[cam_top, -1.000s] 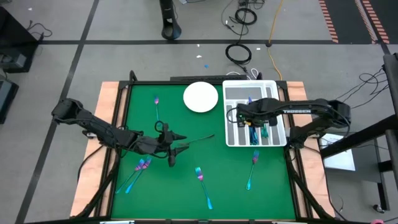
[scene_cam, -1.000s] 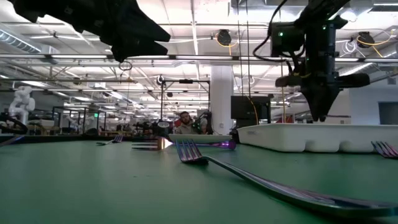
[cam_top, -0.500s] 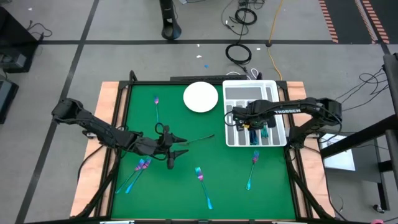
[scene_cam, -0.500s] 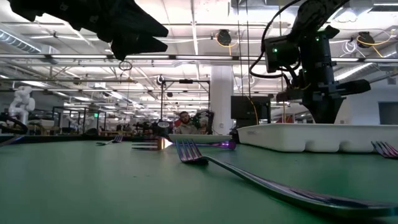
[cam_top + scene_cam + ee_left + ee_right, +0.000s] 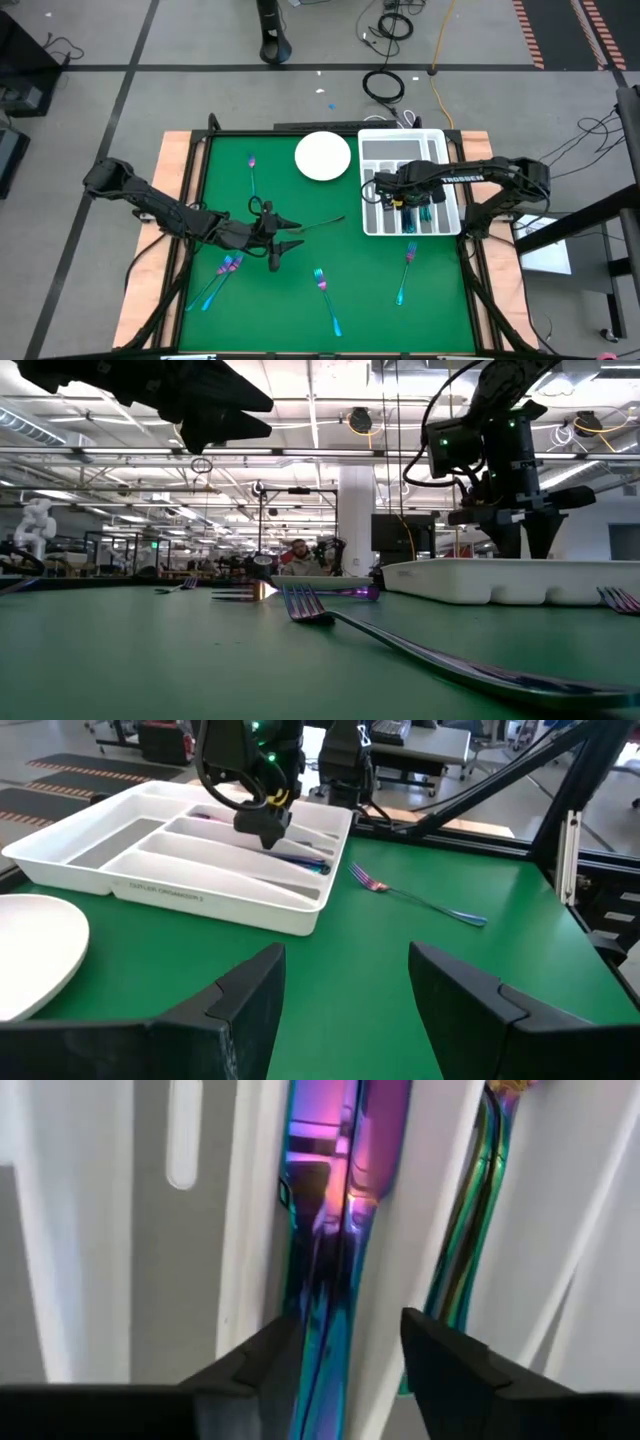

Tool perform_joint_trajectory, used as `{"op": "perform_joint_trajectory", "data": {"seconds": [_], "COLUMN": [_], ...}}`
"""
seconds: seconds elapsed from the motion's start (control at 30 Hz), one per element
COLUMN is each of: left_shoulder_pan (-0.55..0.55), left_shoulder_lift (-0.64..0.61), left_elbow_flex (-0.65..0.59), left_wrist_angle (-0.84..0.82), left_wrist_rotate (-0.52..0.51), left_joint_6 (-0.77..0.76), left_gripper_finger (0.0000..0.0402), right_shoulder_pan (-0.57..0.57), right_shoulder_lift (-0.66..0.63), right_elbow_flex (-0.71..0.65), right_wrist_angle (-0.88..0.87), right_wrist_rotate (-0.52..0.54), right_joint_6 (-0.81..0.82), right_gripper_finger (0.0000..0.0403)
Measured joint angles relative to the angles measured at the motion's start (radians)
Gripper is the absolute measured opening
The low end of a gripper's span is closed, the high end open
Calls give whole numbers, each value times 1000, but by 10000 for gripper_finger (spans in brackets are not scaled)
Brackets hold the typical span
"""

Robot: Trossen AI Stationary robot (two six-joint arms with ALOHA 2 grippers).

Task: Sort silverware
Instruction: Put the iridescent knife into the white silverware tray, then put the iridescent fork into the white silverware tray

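High view: right gripper [image 5: 404,199] over the tray [image 5: 440,142]; left gripper [image 5: 288,232] mid-counter, forks [image 5: 323,286] scattered around. Right wrist view shows its jaws apart, straddling silverware [image 5: 330,1230] lying in a slot. Left wrist view: left jaws apart, empty.

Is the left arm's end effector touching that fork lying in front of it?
Apart. In the left wrist view the left end effector stands open over bare green mat, and the fork lies well beyond it.

Two dark, jointed robot arms; the right arm [image 5: 470,178] carries white lettering (a brand name), a green light glowing at its wrist
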Motion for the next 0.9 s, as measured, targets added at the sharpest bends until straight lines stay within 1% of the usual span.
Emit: {"op": "perform_joint_trajectory", "data": {"seconds": [0.17, 0.4, 0.53, 0.63, 0.73, 0.83, 0.9], "left_shoulder_pan": [0, 0, -13, -38, -68, -101, -116], "left_shoulder_lift": [0, 0, 0, 0, 0, 0, 0], "left_elbow_flex": [0, 0, 0, 14, 31, 34, 34], "left_wrist_angle": [-2, -3, 1, -4, 0, -2, -11], "left_wrist_rotate": [0, 0, 18, 25, 25, 15, -12], "left_joint_6": [0, 5, 12, 33, 29, 5, -12], "left_gripper_finger": [215, 215, 215, 215, 215, 215, 215], "right_shoulder_pan": [0, 28, 90, 162, 241, 311, 345], "right_shoulder_lift": [-32, -131, -194, -224, -231, -231, -226], "right_elbow_flex": [0, 0, 0, 0, 0, 0, 0], "right_wrist_angle": [-20, -8, 42, 118, 237, 383, 491], "right_wrist_rotate": [-22, -24, -16, 38, 101, 155, 167], "right_joint_6": [-28, -33, -29, -30, -73, -170, -266], "right_gripper_finger": [183, 181, 181, 181, 181, 181, 181]}}
